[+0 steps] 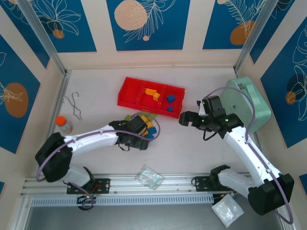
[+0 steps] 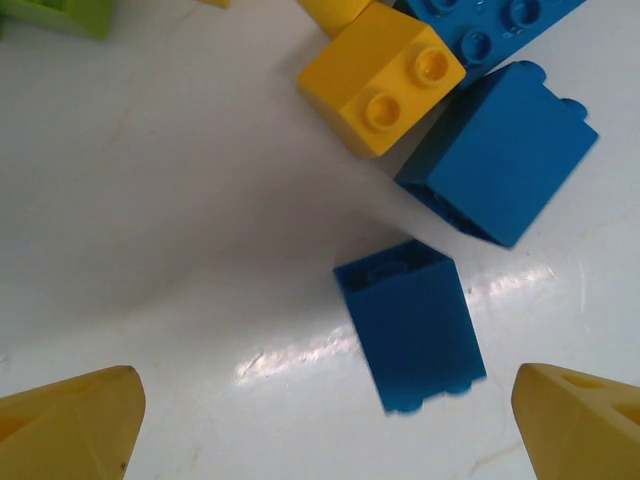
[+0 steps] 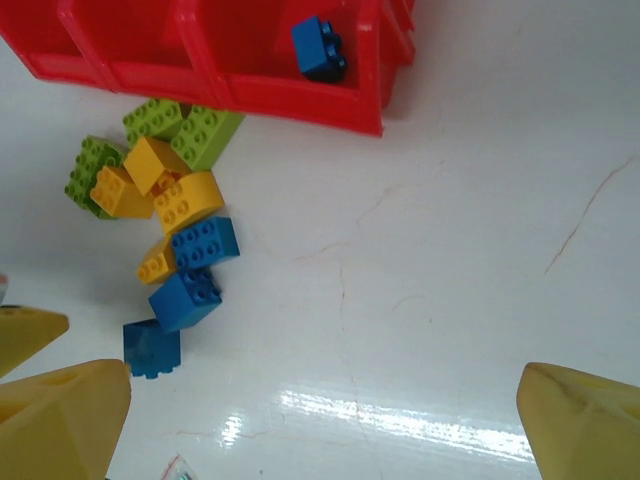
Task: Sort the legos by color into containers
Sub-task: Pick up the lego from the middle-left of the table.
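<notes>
The red tray [image 1: 128, 91] holds orange-yellow legos [image 1: 152, 93] in its middle container and blue ones [image 1: 170, 99] in its right container; the left container looks bare. Loose green, yellow and blue legos [image 3: 180, 200] lie in a pile just before the tray [image 3: 250, 75]. My left gripper [image 1: 146, 130] hovers over that pile, open. In the left wrist view a blue lego [image 2: 410, 325] lies on its side between the spread fingers [image 2: 70, 425], right of centre, with the left gripper [image 2: 325, 400] not touching it. My right gripper [image 1: 183, 119] [image 3: 325, 420] is open over bare table, right of the pile.
A mint-green case [image 1: 249, 103] stands at the right wall. An orange-capped bottle [image 1: 63, 124] and wire tongs [image 1: 73, 104] sit at the left. Clear plastic bags [image 1: 226, 211] lie on the front rail [image 1: 149, 176] and by the right arm's base.
</notes>
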